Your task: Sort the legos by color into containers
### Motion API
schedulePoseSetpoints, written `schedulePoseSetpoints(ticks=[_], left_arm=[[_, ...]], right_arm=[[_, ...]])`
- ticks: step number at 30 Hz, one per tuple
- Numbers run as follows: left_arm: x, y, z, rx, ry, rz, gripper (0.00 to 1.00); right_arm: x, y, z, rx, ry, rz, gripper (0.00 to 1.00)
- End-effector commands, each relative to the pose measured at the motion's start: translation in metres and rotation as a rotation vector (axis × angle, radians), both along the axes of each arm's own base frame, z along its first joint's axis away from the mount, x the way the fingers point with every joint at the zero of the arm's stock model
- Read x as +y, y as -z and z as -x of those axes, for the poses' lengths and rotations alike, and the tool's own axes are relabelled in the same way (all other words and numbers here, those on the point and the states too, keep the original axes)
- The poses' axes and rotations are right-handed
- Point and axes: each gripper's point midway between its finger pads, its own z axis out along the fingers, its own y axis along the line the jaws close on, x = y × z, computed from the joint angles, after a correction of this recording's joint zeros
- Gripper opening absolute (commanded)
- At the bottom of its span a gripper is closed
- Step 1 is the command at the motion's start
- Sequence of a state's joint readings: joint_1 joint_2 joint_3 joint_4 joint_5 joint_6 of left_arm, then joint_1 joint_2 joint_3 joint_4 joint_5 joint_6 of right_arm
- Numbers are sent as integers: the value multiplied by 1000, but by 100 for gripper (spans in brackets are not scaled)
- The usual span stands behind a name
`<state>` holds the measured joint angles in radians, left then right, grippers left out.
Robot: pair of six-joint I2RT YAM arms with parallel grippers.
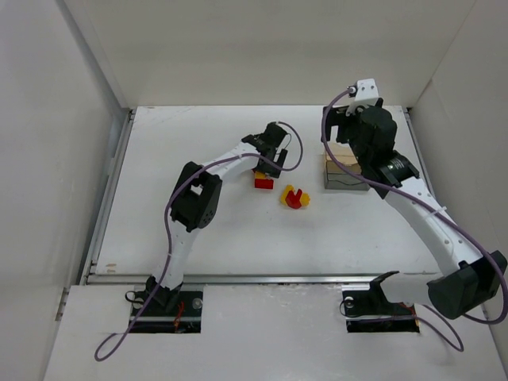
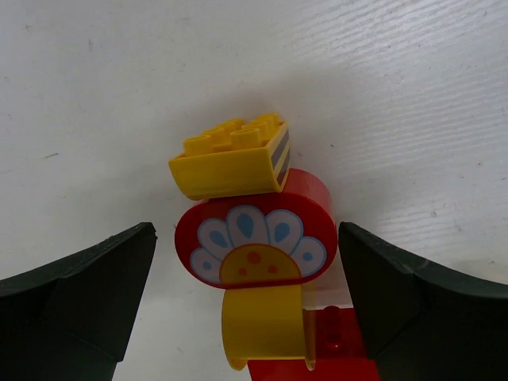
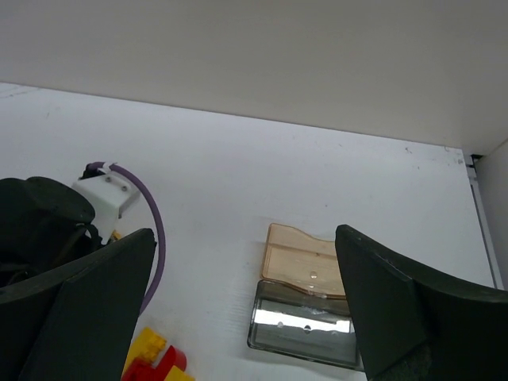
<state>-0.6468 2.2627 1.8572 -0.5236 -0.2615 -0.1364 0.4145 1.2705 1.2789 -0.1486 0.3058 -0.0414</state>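
Red and yellow legos (image 2: pixel 252 246)

The table (image 1: pixel 198 246) is flat and white. Plain white walls stand around it: a back wall (image 1: pixel 270 48), a left wall (image 1: pixel 48 159) and a right wall (image 1: pixel 468 71) (like a big box). A grey metal rail (image 1: pixel 262 279) runs along the near edge. The light is soft.

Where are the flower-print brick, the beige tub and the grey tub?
flower-print brick (image 2: pixel 252 248), left wrist view, on its printed face.
beige tub (image 3: pixel 303 255), right wrist view, middle of its visible surface.
grey tub (image 3: pixel 302 324), right wrist view, middle of its visible surface.
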Motion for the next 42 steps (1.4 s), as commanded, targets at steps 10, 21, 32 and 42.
schedulePoseSetpoints(ticks=[10,21,32,42], left_arm=[[-10,0,1,-9,-18,66,85],[-24,-7,-11,-38,-6,112,77],[-15,-3,-21,-43,-25,100,55],[-21,-42,-21,-108,103,125,13]], right_arm=[[6,-11,10,-40,-27,-67,100],[11,-9,12,-31,-46,-65,100],[16,-5,11,-21,-53,-70,100],[30,-9,17,-24,-128,-81,100]])
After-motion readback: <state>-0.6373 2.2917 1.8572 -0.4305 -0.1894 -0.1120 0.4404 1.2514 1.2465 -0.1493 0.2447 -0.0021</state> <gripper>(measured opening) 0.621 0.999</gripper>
